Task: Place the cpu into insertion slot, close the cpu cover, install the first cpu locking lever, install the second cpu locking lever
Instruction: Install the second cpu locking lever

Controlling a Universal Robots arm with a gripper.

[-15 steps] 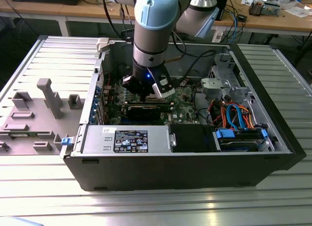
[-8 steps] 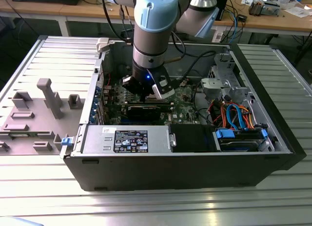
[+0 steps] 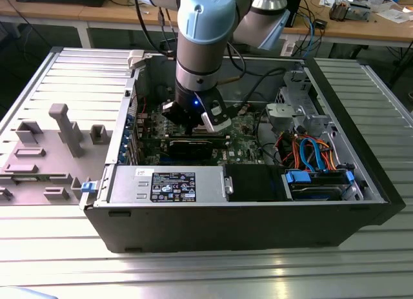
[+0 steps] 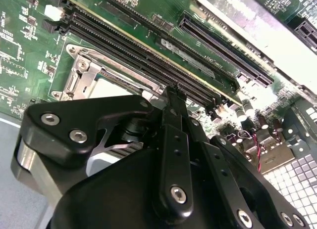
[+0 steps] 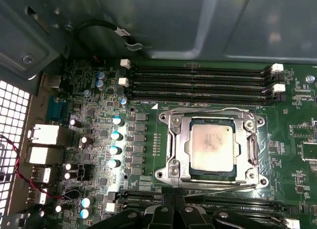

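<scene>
The cpu (image 5: 213,149) sits in the insertion slot (image 5: 212,177) under the closed cpu cover (image 5: 181,149); the locking lever nearest the gripper looks unlatched. The gripper (image 5: 171,199) hovers near, jaws shut and empty.

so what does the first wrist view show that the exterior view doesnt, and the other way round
The first wrist view gives a close look at the cpu seated in the insertion slot, with the cpu cover framing it flat, and memory slots beside it. The exterior view takes in the open computer case, its power supply, the blue drive bay and the arm reaching inside. Both show the green motherboard and part of the hand.
</scene>
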